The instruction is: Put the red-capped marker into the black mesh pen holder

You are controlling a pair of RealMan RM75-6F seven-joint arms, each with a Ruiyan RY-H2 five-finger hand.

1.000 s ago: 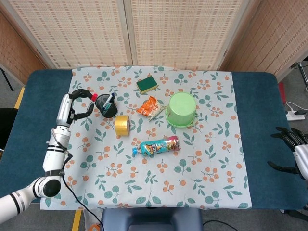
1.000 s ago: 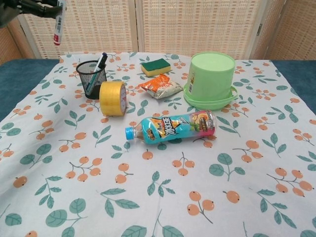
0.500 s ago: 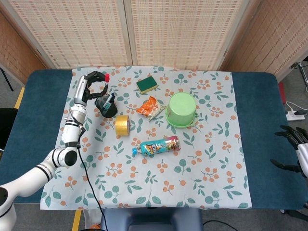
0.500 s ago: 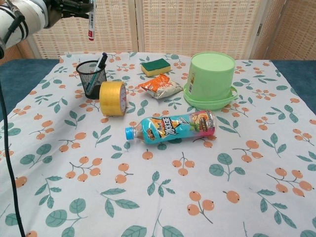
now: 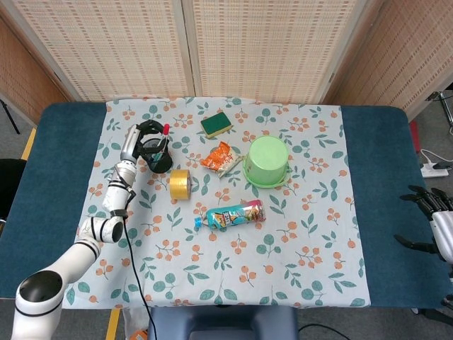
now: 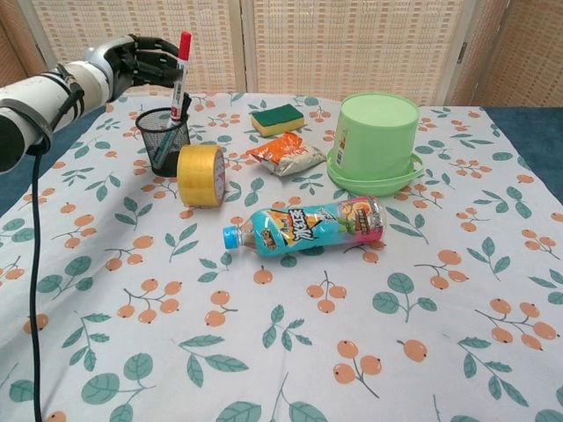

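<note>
Marker (image 6: 181,75) newly over holder (image 6: 164,141), tape roll (image 6: 201,176) beside.

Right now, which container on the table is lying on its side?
The blue drink bottle, lying flat on the tablecloth with its cap pointing left. The black mesh pen holder stands upright, and the green bucket sits upside down.

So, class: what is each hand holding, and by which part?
Left hand holds the red-capped marker by its upper barrel, below the cap; right hand holds nothing.
</note>
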